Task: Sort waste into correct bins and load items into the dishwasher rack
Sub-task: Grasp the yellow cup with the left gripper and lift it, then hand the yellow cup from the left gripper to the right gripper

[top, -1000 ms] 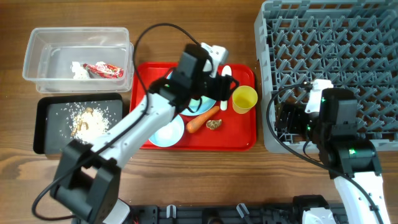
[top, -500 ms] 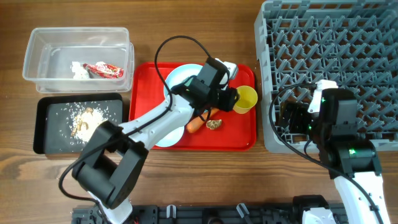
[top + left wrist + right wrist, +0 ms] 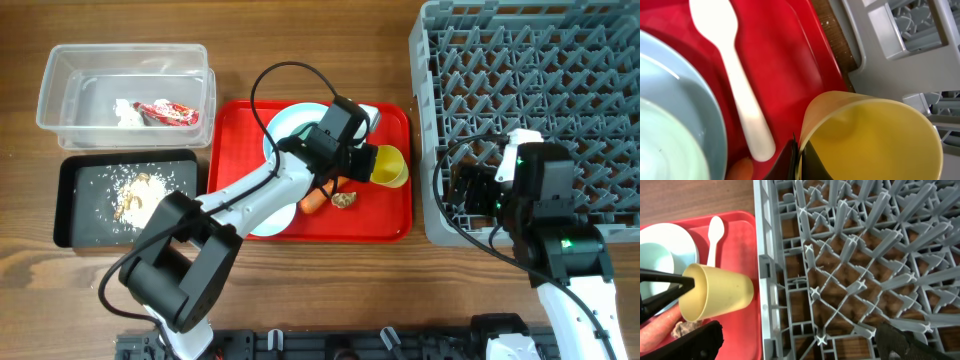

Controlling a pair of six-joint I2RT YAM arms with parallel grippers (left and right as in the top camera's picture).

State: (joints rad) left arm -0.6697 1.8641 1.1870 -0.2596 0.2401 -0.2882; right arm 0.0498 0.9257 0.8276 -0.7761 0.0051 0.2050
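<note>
1. Nearest the robot's base, the right gripper (image 3: 468,188) hangs over the near-left corner of the large square grey plastic dishwasher rack (image 3: 540,60). Its fingers are spread wide with nothing between them. It seems parked there to receive or to keep out of the way.
2. On the near edge of the large red plastic tray (image 3: 385,215) lie the orange carrot (image 3: 318,198) and, just beside it, the small brownish lump (image 3: 344,199). Both are waste not yet binned.
3. Just beyond them, the left gripper (image 3: 362,160) is clamped on the rim of the small yellow plastic cup (image 3: 390,165). The cup is tipped on its side, its mouth towards the arm and its base towards the rack. A rim pinch probably suits its thin wall. Whether it is clear of the tray I cannot tell.
4. Beside the cup sit the large pale blue round plate (image 3: 288,125) with a pale green bowl (image 3: 662,145) on it, and the white plastic spoon (image 3: 740,90) lies on bare tray.
5. Between cup and pegs stands the rack's grey side wall, which the cup must likely clear.
6. Well apart on the left, the shallow black rectangular tray (image 3: 70,200) holds whitish rice-like scraps (image 3: 140,190).
7. Farthest, the clear plastic rectangular tub (image 3: 60,70) holds the red snack wrapper (image 3: 168,113) and crumpled white tissue (image 3: 125,110).
</note>
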